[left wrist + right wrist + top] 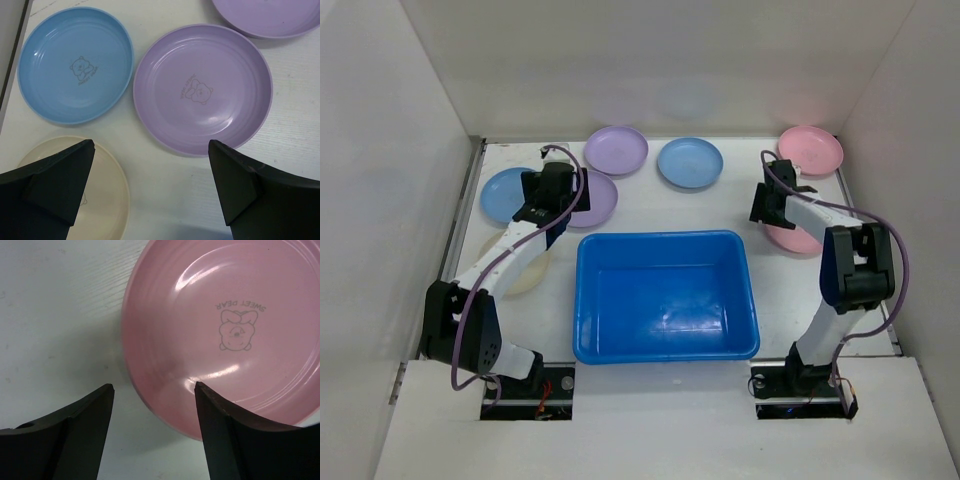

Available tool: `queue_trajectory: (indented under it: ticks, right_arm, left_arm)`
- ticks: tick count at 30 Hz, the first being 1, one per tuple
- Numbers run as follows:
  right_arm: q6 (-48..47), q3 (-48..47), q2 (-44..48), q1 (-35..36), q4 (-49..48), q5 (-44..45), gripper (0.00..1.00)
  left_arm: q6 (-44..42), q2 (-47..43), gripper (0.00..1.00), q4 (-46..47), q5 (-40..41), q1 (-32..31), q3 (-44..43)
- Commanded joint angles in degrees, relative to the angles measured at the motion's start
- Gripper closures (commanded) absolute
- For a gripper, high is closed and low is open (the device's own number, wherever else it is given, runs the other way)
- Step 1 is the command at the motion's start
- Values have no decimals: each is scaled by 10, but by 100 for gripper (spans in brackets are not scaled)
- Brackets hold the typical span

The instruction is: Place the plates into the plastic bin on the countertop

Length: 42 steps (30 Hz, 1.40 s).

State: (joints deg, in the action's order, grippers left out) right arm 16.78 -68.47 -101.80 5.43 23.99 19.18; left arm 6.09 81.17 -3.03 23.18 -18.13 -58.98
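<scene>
Plastic bin [582,300]: is sitting mid-countertop [790,300] toward the front edge, between the two arm bases. Its blue floor is showing bare from wall to wall.
Plates, left group: the left blue plate [500,195] is lying close to the left wall [380,200]. The cream plate [527,278] is lying nearer the front, partly hidden under the left arm [505,262]. The near lilac plate [602,200] is lying just beside the blue one, a thin strip of countertop parting them. The far lilac plate [616,150] is lying behind.
Plates, centre: the centre blue plate [690,162] is lying behind the bin, apart from it.
Plates, right group: the near pink plate [792,240] is lying just right of the bin's far corner, and the far pink plate [810,150] is lying by the back right corner.
Open room: bare countertop is showing between the bin's far rim and the plates, and down both sides of the bin.
Left gripper [150,150]: jaws are standing wide, gripping nothing. One finger is overlapping the cream plate's rim and the other is hanging by the near lilac plate's edge.
Right gripper [153,386]: jaws are standing apart, gripping nothing. They are straddling the near pink plate's rim; contact cannot be told.
</scene>
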Motion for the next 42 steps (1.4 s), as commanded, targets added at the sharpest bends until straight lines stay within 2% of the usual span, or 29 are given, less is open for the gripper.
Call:
queue_trajectory:
  ticks: [1,15,22,26,31,36,42]
  right_arm:
    - [7,-31,-20,-13,-3,-22,30]
    - [3,-54,-74,-6,17,-56,65]
    - [6,-61,-83,-2,24,-54,98]
    - [6,-59,-58,-1,25,-37,100]
    - [-8,-61,32,28,47,-20,100]
    - [-44,-91,134,90,101,2,100]
    - [-60,-147,233,194,200,-16,100]
  left_arm:
    - [2,0,0,6,8,4,-5]
    - [-3,5,2,-2,5,9,-9]
    - [-6,1,2,-4,12,11,-9]
    - [-6,0,2,-4,27,11,-9]
    - [-8,2,2,-7,60,13,-10]
    - [-5,7,0,-8,102,14,-10]
    - [0,1,0,-8,105,18,-5]
